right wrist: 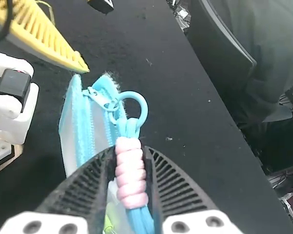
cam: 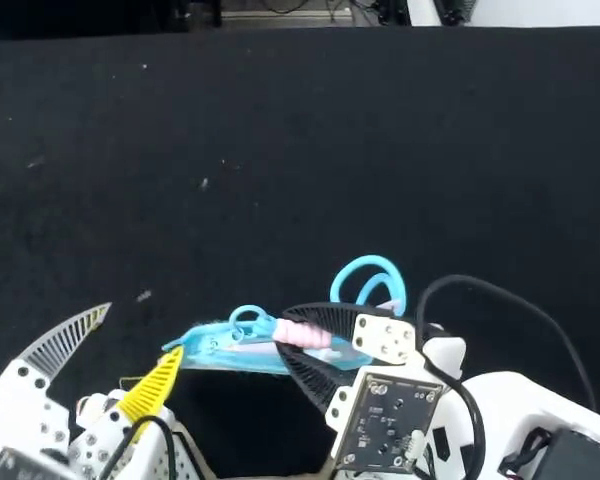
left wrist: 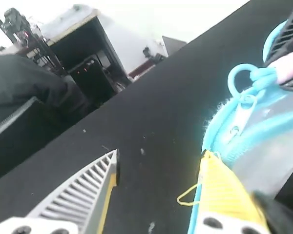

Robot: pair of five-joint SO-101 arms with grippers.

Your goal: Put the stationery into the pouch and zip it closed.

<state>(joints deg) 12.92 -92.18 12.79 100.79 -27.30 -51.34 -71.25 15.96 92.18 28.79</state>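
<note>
A clear pouch [cam: 225, 352] with a light blue zipper is held up in the air above the black table near the front edge. Its zip pull [right wrist: 103, 97] sits at the pouch's end, tied by a blue ring [right wrist: 135, 105] to a pink braided cord [cam: 302, 334] and a blue loop [cam: 370, 282]. My right gripper [cam: 290, 335] is shut on the pink cord [right wrist: 131, 175], black fingers on either side. My left gripper [cam: 140, 330] stands open at the pouch's zip-pull end, its yellow finger [left wrist: 219, 195] touching the pouch's edge [left wrist: 263, 141] and its grey finger [left wrist: 83, 195] well apart from it.
The black cloth table [cam: 300, 150] stretches wide and bare toward the back. A black cable [cam: 500, 298] arcs over the right arm's base. Dark furniture [left wrist: 83, 68] stands beyond the table's far edge.
</note>
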